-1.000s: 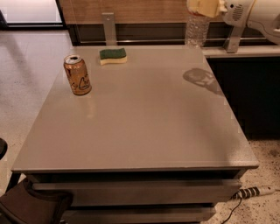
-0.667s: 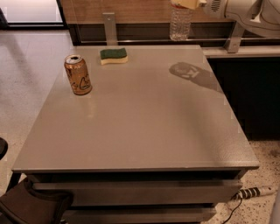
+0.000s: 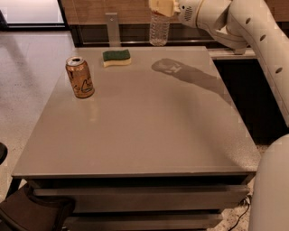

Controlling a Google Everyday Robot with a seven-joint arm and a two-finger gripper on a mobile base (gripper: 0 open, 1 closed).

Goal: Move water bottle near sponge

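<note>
1 bottle [image 3: 159, 30] in jaws above table [image 3: 158, 135]

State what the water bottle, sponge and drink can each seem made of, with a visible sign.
Held by the gripper at top, the water bottle: clear ribbed plastic, see-through. The sponge: likely foam, matte green scrub over yellow. The drink can: probably aluminium, glossy orange-gold print, silvery lid.

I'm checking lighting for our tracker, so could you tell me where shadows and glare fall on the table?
Camera view: the end effector, at the top edge holding the water bottle aloft, casts with the arm a shadow on the table right of the sponge; camera view: only a soft sheen in front of the can, no harsh glare.
</note>
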